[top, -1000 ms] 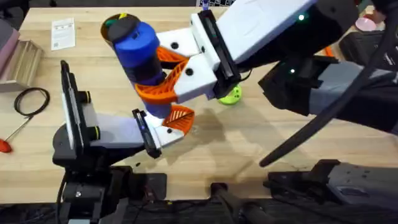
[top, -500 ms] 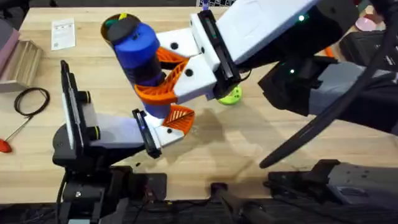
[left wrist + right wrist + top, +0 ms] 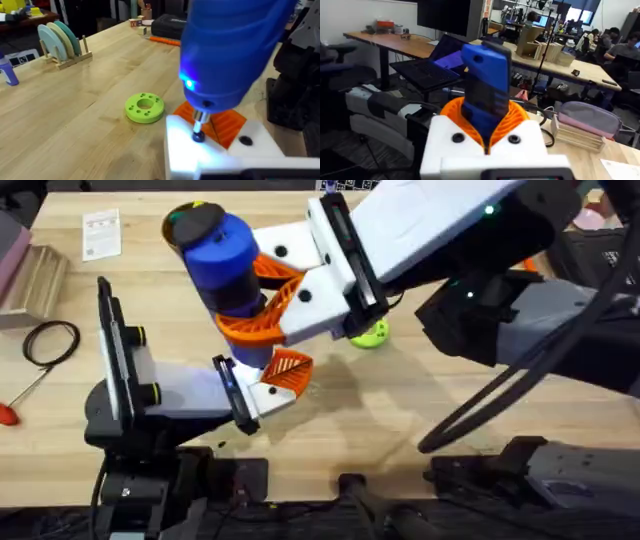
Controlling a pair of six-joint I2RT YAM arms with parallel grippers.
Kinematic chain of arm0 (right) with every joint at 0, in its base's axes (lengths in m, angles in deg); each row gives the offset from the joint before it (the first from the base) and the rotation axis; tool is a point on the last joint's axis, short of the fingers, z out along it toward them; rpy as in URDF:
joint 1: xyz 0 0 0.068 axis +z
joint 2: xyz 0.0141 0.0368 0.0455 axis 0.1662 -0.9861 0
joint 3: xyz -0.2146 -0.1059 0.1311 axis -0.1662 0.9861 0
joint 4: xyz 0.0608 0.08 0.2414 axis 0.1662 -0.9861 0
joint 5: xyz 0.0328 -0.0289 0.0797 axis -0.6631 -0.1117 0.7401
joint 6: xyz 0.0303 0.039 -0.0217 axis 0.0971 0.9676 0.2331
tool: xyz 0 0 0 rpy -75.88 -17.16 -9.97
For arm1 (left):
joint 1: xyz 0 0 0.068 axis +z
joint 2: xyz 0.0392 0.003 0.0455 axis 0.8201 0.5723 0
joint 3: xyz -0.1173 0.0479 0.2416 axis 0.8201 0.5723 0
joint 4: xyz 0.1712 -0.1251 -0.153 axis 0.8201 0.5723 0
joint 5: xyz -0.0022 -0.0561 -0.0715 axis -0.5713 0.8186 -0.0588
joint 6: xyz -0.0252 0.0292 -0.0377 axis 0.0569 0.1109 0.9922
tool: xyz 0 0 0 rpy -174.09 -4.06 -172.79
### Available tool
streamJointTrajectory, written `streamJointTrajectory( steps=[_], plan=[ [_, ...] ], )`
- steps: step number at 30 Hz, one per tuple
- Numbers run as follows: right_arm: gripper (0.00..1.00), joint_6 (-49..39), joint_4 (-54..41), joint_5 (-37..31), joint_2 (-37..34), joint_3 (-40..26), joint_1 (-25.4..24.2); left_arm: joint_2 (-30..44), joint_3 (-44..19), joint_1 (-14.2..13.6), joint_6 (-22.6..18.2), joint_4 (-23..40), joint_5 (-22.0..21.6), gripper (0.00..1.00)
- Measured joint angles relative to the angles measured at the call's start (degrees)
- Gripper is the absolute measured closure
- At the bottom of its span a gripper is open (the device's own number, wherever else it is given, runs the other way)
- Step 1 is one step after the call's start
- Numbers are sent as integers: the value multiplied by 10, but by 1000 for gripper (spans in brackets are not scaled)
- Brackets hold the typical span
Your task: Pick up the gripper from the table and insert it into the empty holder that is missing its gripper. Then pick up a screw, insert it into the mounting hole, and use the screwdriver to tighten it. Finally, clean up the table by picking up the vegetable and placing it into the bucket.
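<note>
My right gripper (image 3: 262,305) reaches across the table and is shut on the blue screwdriver (image 3: 225,265), which stands upright between its orange pads (image 3: 505,117). The screwdriver's (image 3: 235,47) blue light is on, and its silver tip (image 3: 199,125) presses down on the white holder (image 3: 185,145). The orange ribbed gripper (image 3: 227,125) sits in that holder, at the end of my left arm (image 3: 270,385). The bucket (image 3: 178,220), with its orange rim, stands behind the screwdriver, mostly hidden. The vegetable is hidden.
A bright green disc with holes (image 3: 144,107) lies on the wood close to the holder, and under my right arm (image 3: 372,332). A red-handled tool (image 3: 8,413), a black cable loop (image 3: 50,340) and a wooden rack (image 3: 30,275) lie at the far left.
</note>
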Motion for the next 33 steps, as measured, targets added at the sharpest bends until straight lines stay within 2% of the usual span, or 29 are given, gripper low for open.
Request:
streamJointTrajectory(
  steps=[33],
  plan=[
    [981,-2,-20,-2,-5,0,5,0,0,0,0,0,4,997]
  ],
)
